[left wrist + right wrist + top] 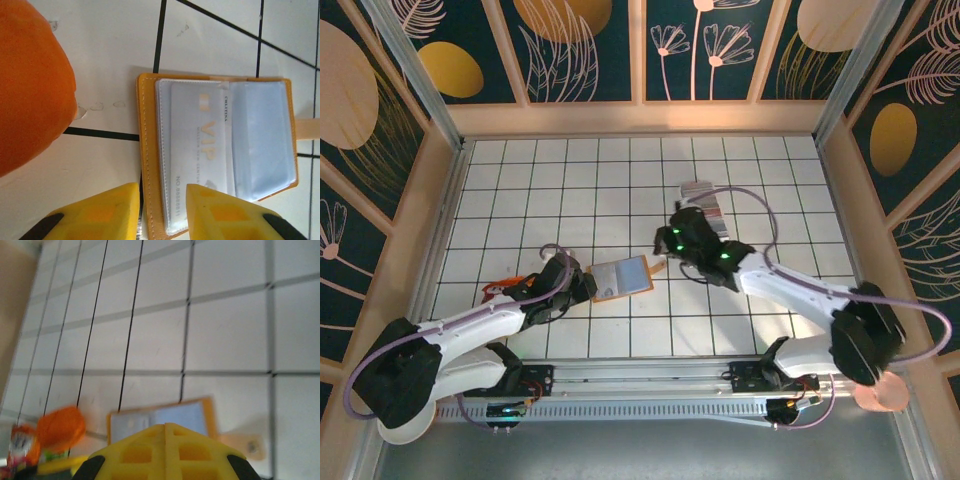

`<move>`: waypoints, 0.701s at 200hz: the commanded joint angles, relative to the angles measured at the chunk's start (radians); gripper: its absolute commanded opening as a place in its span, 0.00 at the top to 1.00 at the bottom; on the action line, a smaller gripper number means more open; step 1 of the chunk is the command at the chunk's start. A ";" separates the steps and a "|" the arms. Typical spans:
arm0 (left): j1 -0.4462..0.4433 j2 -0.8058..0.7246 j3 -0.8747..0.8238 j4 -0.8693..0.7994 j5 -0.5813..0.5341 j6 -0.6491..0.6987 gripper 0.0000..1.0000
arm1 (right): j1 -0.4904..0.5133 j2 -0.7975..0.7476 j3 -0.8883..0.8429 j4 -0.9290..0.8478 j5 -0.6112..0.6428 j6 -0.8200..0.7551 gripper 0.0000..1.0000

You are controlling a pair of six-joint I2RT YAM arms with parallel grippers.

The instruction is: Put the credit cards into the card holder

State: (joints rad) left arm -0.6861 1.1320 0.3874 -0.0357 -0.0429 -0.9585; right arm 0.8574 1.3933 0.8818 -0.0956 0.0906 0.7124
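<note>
My left claw [162,200] sits low, slightly parted over the open card holder [148,150], one card [200,150] sleeved inside; right claw [165,437] pinched together.

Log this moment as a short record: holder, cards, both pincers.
card holder: open flat on the table, a VIP card in one sleeve
credit cards: row farther back than the holder
left pincer: open, straddling the holder's edge
right pincer: shut, nothing held, close to the holder
</note>
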 commanded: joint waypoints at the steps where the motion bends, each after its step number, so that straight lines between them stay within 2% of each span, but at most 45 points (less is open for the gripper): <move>1: 0.014 -0.002 -0.001 0.069 -0.006 -0.068 0.74 | 0.052 0.112 0.070 -0.010 -0.121 0.010 1.00; 16: 0.040 -0.001 -0.018 0.098 0.014 -0.092 0.81 | 0.066 0.193 0.102 0.007 -0.149 0.021 1.00; 51: 0.067 0.026 -0.031 0.157 0.036 -0.104 0.86 | 0.081 0.350 0.190 0.004 -0.187 0.022 1.00; 70: 0.073 0.065 -0.024 0.169 0.042 -0.108 0.93 | 0.080 0.417 0.230 -0.017 -0.182 0.021 1.00; 114: 0.074 0.109 -0.034 0.185 0.017 -0.115 0.91 | 0.077 0.502 0.293 -0.064 -0.140 0.020 1.00; 140: 0.075 0.112 -0.048 0.192 0.003 -0.114 0.87 | 0.077 0.530 0.298 -0.078 -0.134 0.024 1.00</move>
State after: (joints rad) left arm -0.6186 1.2358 0.3580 0.1307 -0.0132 -1.0603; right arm 0.9321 1.8931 1.1557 -0.1326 -0.0692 0.7200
